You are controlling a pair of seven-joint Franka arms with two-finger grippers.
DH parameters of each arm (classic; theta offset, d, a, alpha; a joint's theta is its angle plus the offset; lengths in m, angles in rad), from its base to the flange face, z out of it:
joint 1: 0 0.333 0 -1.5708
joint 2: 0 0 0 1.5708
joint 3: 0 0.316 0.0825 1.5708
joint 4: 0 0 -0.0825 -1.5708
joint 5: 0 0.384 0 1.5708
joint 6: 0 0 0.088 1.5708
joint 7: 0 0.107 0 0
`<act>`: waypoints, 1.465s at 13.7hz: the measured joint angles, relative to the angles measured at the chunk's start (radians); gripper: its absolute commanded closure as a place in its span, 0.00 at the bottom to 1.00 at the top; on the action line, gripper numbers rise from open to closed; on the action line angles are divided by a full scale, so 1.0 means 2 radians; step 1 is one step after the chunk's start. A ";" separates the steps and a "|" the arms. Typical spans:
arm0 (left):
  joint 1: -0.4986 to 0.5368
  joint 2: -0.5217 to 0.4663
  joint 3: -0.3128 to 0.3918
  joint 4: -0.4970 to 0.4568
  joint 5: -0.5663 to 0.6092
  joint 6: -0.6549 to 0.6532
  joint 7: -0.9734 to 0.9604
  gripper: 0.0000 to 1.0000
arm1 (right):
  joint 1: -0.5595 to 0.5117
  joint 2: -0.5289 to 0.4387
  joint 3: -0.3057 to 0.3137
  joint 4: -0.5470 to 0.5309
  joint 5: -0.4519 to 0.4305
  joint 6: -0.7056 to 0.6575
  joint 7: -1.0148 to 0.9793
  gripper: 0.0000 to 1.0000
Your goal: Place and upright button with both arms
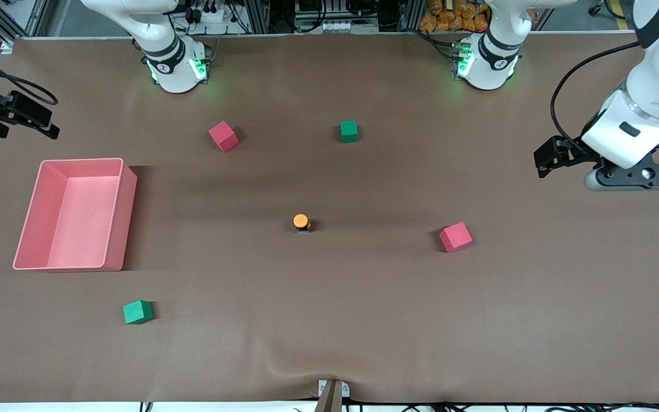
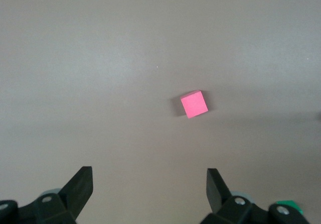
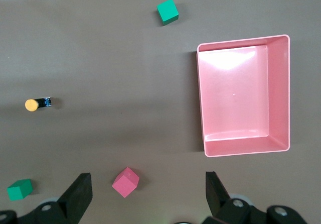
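Observation:
The button (image 1: 301, 222) is in the middle of the brown table, its orange cap on top of the short black body; the right wrist view shows the button (image 3: 36, 104) small and far off. My left gripper (image 1: 542, 163) hangs open and empty high over the left arm's end of the table, its fingers (image 2: 80, 186) spread wide. My right gripper (image 1: 52, 126) hangs open and empty over the right arm's end, above the table beside the pink tray, with its fingers (image 3: 79, 194) wide apart. Neither gripper is close to the button.
A pink tray (image 1: 129, 217) lies toward the right arm's end. Two red cubes (image 1: 223, 136) (image 1: 456, 237) and two green cubes (image 1: 349, 131) (image 1: 137, 312) are scattered around the button. The left wrist view looks at one red cube (image 2: 194, 104).

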 measured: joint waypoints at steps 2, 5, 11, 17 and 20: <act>0.009 -0.003 0.000 -0.001 -0.005 0.000 0.005 0.00 | 0.000 0.000 -0.003 0.000 0.001 0.000 0.000 0.00; 0.019 -0.017 0.007 -0.008 -0.007 0.000 0.019 0.00 | 0.000 0.000 -0.003 0.000 0.003 0.000 0.000 0.00; 0.011 -0.064 0.063 -0.057 -0.008 0.000 0.082 0.00 | 0.000 0.000 -0.003 0.000 0.004 0.000 0.000 0.00; 0.009 -0.072 0.067 -0.060 -0.016 -0.010 0.087 0.00 | 0.000 0.000 -0.003 0.000 0.004 0.000 0.000 0.00; 0.004 -0.079 0.067 -0.063 -0.031 -0.036 0.087 0.00 | 0.000 0.000 -0.003 0.000 0.004 0.000 0.000 0.00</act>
